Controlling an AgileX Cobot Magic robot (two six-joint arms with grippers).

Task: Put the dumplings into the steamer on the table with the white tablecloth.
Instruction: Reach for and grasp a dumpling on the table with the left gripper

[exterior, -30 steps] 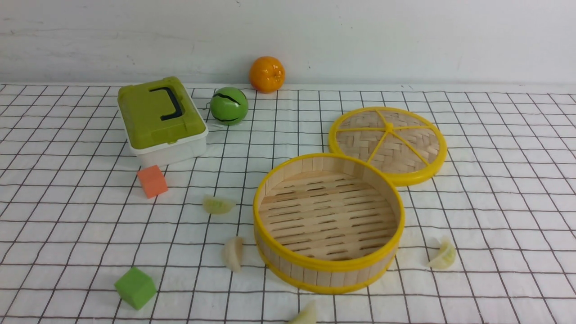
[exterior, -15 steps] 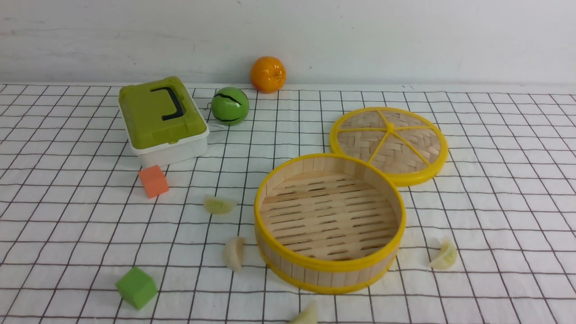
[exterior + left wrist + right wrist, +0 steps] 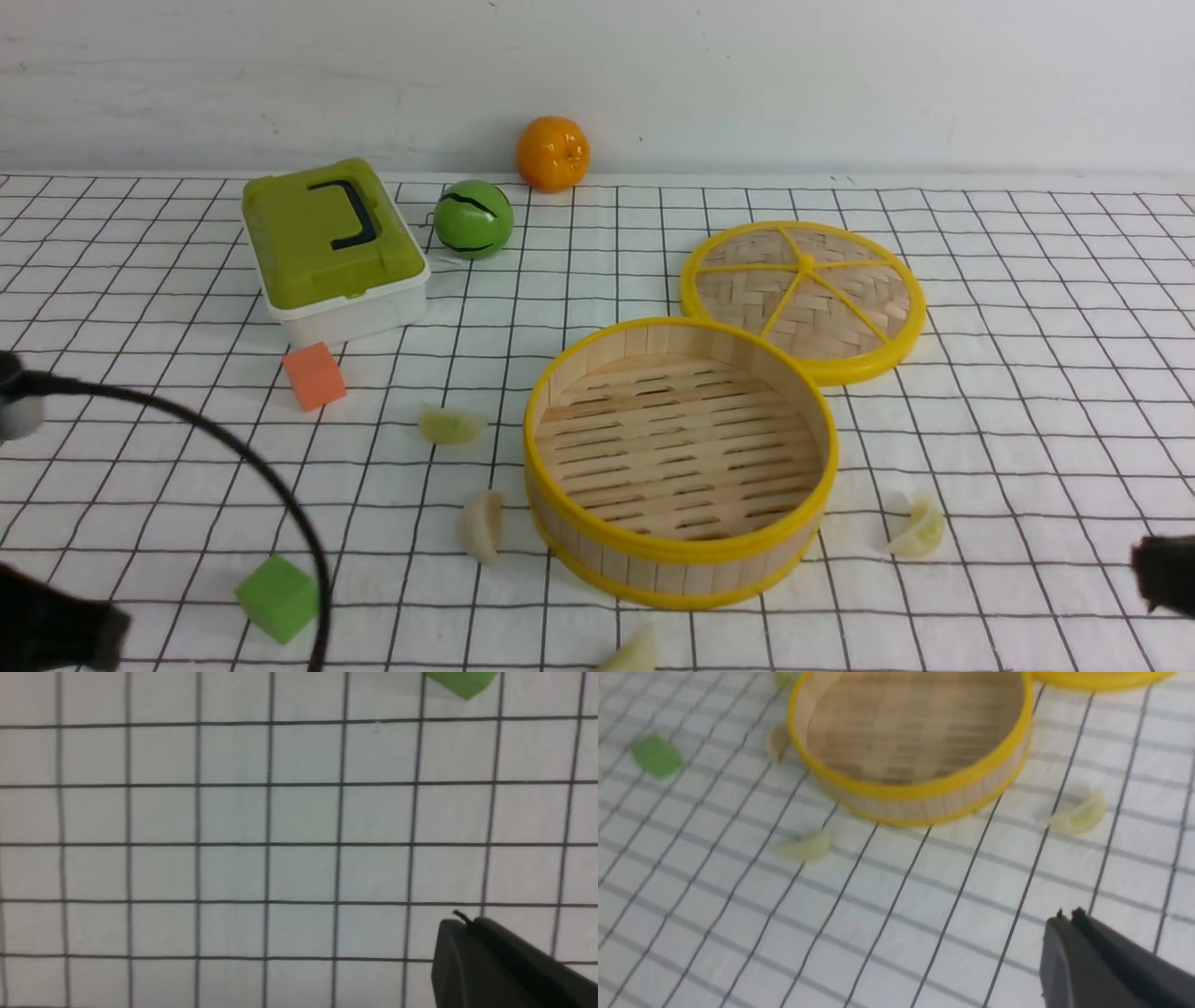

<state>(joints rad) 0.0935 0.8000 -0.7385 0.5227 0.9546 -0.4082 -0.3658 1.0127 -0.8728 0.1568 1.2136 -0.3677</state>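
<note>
The steamer (image 3: 672, 571) stands empty mid-table on the white tablecloth (image 3: 1027, 392). Four dumplings lie around it on the cloth: one to its far left (image 3: 450, 426), one against its left wall (image 3: 483, 525), one at its right (image 3: 920, 530), one at the front edge (image 3: 635, 653). My left gripper (image 3: 467, 924) is shut and empty over bare cloth; its arm (image 3: 56, 635) shows at the lower left. My right gripper (image 3: 1066, 917) is shut and empty, near of the steamer (image 3: 924, 805) and the right dumpling (image 3: 1078, 814); it shows at the right edge (image 3: 1162, 574).
The flat woven lid (image 3: 803, 299) lies behind the steamer to the right. A green-lidded box (image 3: 331, 247), green ball (image 3: 473, 219) and orange (image 3: 553, 154) sit at the back left. An orange cube (image 3: 315, 375) and a green cube (image 3: 277, 597) lie left. A black cable (image 3: 280, 495) arcs over the left.
Both arms have come into the front view: the left arm and its cable at the lower left, the right gripper at the right edge. The objects have not moved.
</note>
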